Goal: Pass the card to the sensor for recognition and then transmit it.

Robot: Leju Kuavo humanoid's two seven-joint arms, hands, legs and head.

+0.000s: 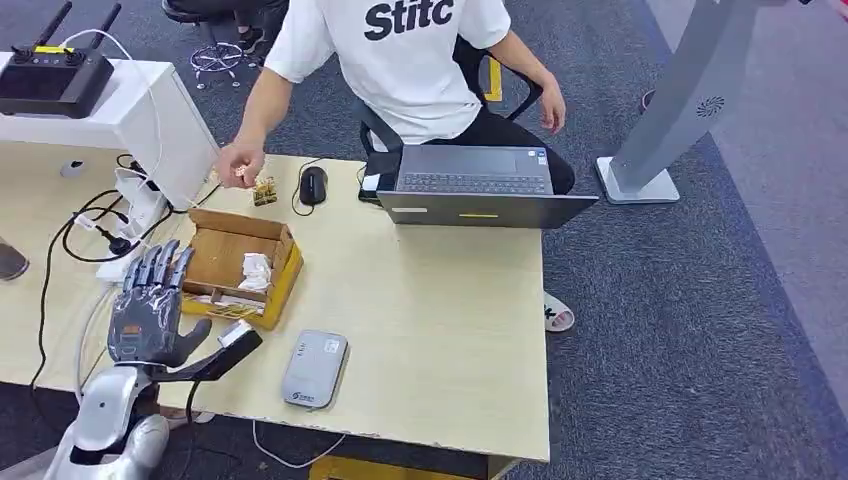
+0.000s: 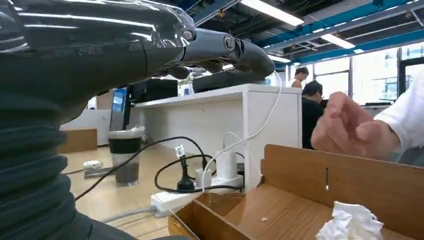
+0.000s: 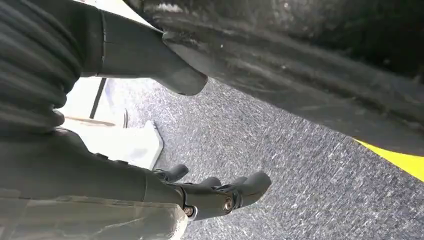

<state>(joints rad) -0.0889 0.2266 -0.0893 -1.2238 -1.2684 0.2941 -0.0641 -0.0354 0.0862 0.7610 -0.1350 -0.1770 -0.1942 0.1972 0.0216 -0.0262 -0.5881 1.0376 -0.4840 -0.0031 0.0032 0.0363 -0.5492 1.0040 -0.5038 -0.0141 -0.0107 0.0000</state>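
One wrist camera (image 1: 235, 334) beside thumb, below left hand's (image 1: 150, 310) spread fingers (image 1: 160, 265).

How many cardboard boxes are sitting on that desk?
1. The open cardboard box sits near the desk's left side, just beyond the robot's left hand, with crumpled white tissue inside. Others may lie outside the camera's view.

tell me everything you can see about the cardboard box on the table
The cardboard box is a shallow, open-topped brown tray with low walls and an inner divider that splits it into compartments. It looks like plain corrugated card, with a yellowish outer side. It sits flat on the light wooden table, angled to its edge. A crumpled white tissue lies inside. The left hand hovers beside it, fingers extended.
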